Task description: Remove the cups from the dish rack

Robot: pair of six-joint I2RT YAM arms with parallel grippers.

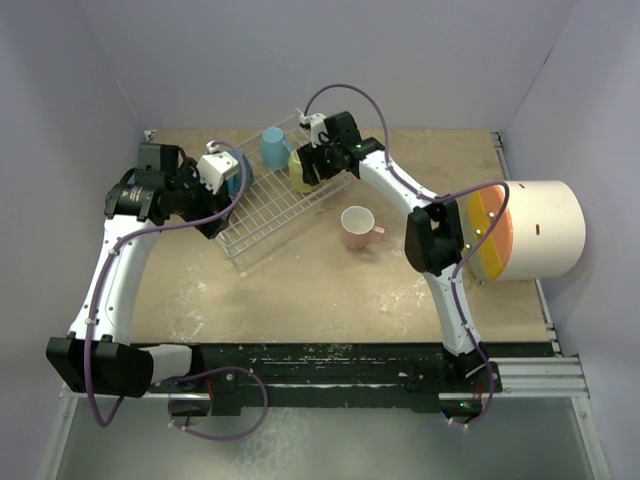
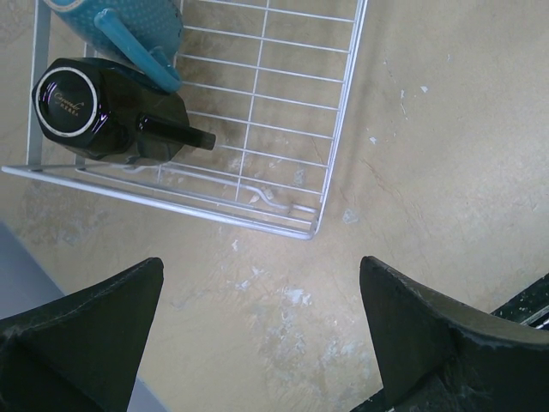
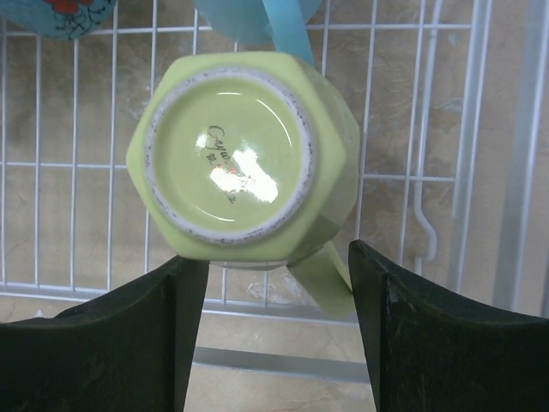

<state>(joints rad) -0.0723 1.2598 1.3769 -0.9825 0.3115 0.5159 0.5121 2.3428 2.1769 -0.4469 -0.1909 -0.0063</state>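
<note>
Cream cylinder (image 1: 530,230) sits far right, pink cup (image 1: 357,226) stands out on the table (image 1: 300,290). Rack (image 2: 339,129) holds black cup (image 2: 103,107), blue cup (image 2: 141,21) and upturned green cup (image 3: 244,159). Right gripper (image 3: 274,253) is spread wide over that one; left gripper (image 2: 262,283) is wide open, empty.

The base of the black mug (image 2: 107,112) bears a cursive maker's mark (image 2: 66,101); the yellow-green mug (image 3: 244,159) bears another. Neither reads clearly.

- A big cream cylinder (image 1: 545,228) lies on its side at the right edge of my tabletop (image 1: 330,285), its orange-yellow face (image 1: 487,232) turned toward the middle.
- The tabletop is tan board, scuffed with whitish patches.
- Pale walls (image 1: 330,60) stand behind and beside it.
</note>
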